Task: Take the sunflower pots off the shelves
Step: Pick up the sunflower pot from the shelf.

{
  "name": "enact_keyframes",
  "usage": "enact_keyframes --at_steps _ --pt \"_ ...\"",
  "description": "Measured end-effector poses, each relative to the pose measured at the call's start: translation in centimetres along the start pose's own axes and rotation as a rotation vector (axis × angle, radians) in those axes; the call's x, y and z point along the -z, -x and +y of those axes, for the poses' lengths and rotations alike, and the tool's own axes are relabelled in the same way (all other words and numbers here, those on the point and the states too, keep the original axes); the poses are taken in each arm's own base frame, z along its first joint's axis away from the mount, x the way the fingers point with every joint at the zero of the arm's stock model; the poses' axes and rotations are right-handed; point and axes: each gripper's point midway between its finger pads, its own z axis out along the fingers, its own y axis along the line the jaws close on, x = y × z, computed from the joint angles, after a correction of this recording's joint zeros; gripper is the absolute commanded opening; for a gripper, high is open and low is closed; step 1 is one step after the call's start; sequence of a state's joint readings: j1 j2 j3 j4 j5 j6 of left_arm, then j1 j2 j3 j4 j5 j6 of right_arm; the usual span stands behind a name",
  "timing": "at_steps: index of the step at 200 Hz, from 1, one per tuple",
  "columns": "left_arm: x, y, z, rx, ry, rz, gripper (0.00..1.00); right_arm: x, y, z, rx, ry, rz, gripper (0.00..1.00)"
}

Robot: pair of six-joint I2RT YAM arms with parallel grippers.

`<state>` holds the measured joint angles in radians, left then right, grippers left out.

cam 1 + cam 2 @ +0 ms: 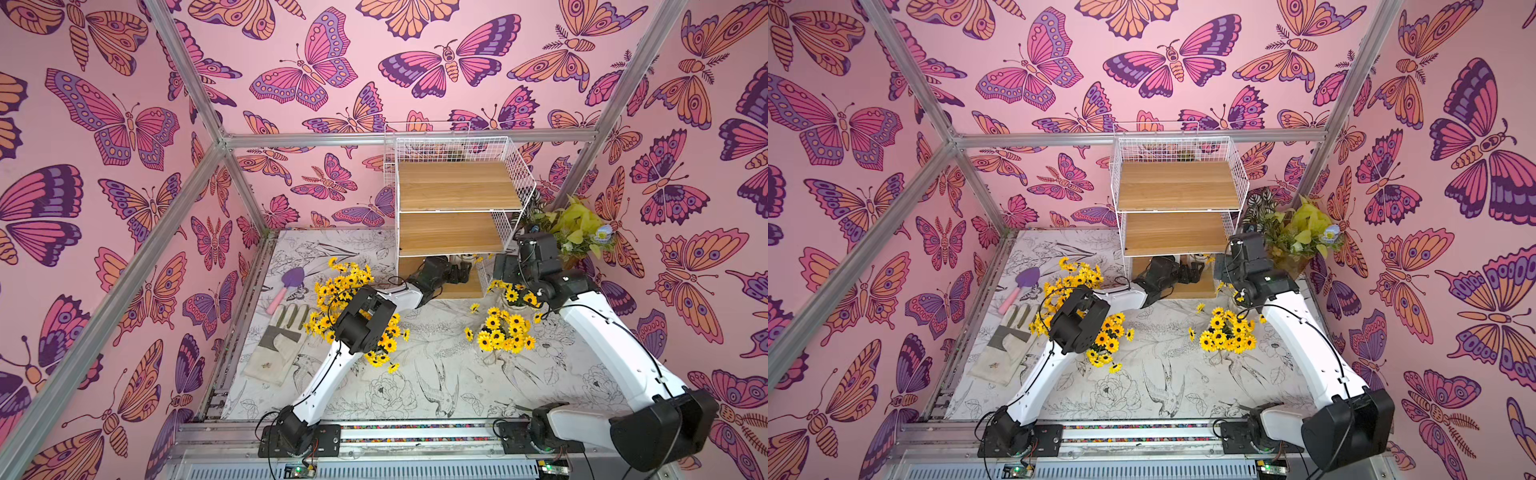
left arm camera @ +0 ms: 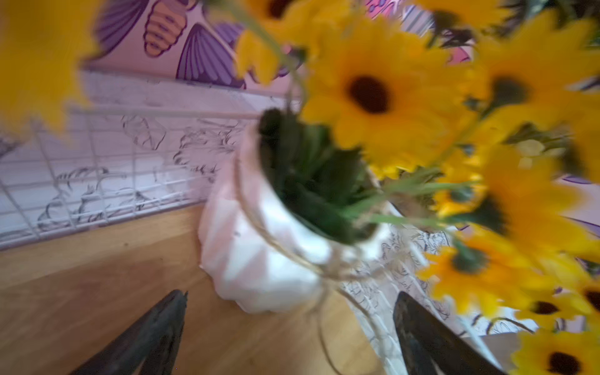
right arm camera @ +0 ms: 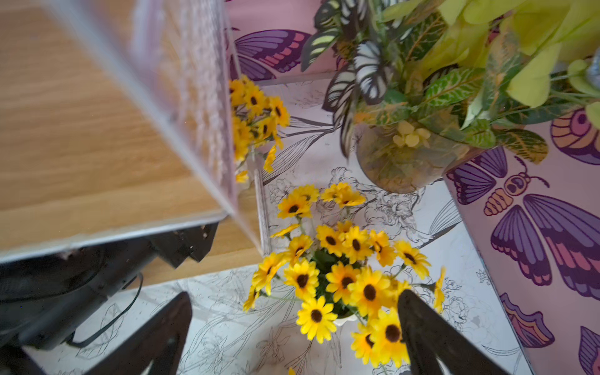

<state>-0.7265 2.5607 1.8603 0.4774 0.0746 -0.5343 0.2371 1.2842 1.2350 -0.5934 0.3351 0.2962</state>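
Observation:
The shelves (image 1: 457,195) stand at the back of the table; their two upper boards are bare. My left gripper (image 2: 289,308) reaches in over the bottom board (image 2: 97,292), open. A white ribbed sunflower pot (image 2: 266,246) stands just ahead of its fingertips, untouched. In both top views only a few petals of this pot (image 1: 478,257) show under the middle board. My right gripper (image 3: 292,311) hangs open beside the rack's right end, above another sunflower pot (image 3: 341,276) on the table. Further sunflower pots (image 1: 503,332) (image 1: 340,286) (image 1: 382,345) stand on the table.
A brownish pot of yellow-green foliage (image 1: 577,232) fills the back right corner, close to my right arm. A purple trowel (image 1: 291,280) and a pair of gloves (image 1: 278,345) lie at the table's left. The rack's wire side panel (image 3: 194,97) is close to my right wrist.

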Motion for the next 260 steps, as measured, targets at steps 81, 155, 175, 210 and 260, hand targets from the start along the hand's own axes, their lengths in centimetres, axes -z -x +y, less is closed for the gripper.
enact_keyframes --at_steps 81,155,175,210,260 --pt "-1.6 1.0 -0.5 0.021 -0.022 -0.036 1.0 -0.6 0.7 0.9 -0.039 0.059 -0.013 0.99" --pt "-2.9 0.9 -0.6 -0.008 -0.008 0.016 1.0 -0.6 0.6 1.5 -0.043 0.096 -0.003 0.99" --pt "-3.2 0.9 -0.8 -0.02 -0.016 0.032 1.0 -0.6 0.6 1.7 -0.043 0.105 -0.001 0.99" --pt "-3.5 0.8 -1.1 -0.031 -0.036 0.044 0.98 -0.6 0.5 1.8 -0.049 0.114 0.003 0.99" --pt "-3.5 0.8 -1.3 -0.094 -0.056 0.051 0.83 -0.6 0.4 1.9 -0.071 0.121 0.007 0.99"
